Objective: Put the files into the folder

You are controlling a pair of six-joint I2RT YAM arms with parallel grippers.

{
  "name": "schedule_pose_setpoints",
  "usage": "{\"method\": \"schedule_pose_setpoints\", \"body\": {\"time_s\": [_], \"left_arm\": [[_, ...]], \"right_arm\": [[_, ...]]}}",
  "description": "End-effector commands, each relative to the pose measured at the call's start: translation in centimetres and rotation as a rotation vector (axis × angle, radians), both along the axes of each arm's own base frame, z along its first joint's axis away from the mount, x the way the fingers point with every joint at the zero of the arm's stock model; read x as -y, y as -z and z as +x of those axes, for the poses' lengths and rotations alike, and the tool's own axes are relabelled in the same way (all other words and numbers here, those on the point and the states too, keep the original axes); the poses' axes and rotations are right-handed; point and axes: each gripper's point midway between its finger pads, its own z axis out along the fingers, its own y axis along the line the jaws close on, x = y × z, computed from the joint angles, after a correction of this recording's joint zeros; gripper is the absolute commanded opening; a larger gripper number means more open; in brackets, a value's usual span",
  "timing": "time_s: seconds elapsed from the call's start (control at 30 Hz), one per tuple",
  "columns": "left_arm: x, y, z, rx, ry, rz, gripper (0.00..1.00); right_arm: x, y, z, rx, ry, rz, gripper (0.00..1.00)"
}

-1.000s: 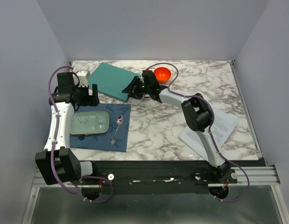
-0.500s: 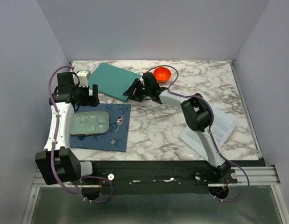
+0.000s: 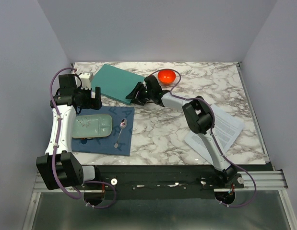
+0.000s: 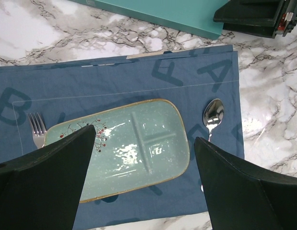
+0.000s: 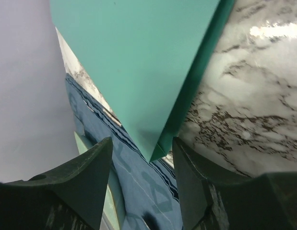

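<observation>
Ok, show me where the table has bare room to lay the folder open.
Bare marble between the blue mat and the files, and far right beyond the orange bowl. Crowded on the left: folder, mat.

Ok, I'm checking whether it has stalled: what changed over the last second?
The right gripper eased slightly down toward the folder, open jaws either side of its near corner, nothing gripped. The left gripper, folder and files stayed put.
</observation>
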Motion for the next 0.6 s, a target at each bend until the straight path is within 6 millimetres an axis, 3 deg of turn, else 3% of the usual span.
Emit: {"method": "schedule_pose_setpoints", "body": {"time_s": [0.0,0.3,0.43,0.57], "left_arm": [[0.1,-0.7,0.0,0.028,0.021,-0.003,0.99],[-0.4,0.1,-0.3,0.024,0.018,0.023,0.99],[-0.7,0.2,-0.5,0.024,0.017,0.032,0.99],[-0.9,0.4,-0.8,0.025,0.022,0.05,0.99]], "right_arm": [[-0.9,0.5,0.1,-0.024,-0.004,0.011,0.6],[-1.7,0.7,0.3,-0.051,0.01,0.069,0.48],[-1.9,1.6,0.0,-0.085,0.028,0.085,0.4],[-2.0,1.1,0.4,-0.077,0.048,0.114,0.31]]}}
